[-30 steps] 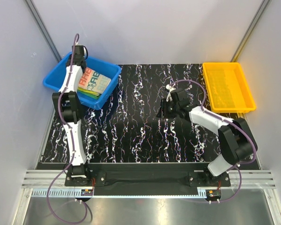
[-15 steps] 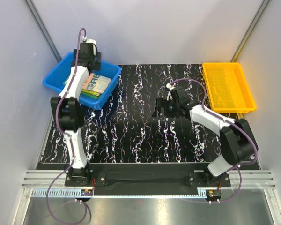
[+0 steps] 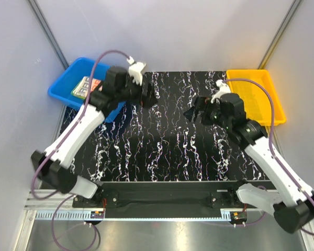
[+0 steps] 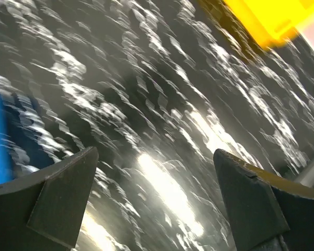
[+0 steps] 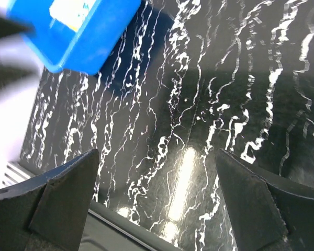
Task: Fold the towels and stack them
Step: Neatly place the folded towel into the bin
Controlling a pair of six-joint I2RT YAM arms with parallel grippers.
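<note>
Towels [image 3: 83,86]: lying in the blue bin [image 3: 65,78], far left.
Left gripper [image 4: 154,157]: jaws wide, empty, over the table [image 3: 162,146] right of the bin.
Right gripper [image 5: 157,154]: jaws wide, empty, mid-table.
Risk: the left forearm [image 3: 89,117] crosses the bin's corner; a low swing could knock it.

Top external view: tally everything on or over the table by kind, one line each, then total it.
Blue bin: 1
Yellow bin: 1
Grippers: 2 (left gripper, right gripper, both open and holding nothing)
Towel: 1 showing, in the blue bin; any beneath it are hidden
Total: 5
</note>
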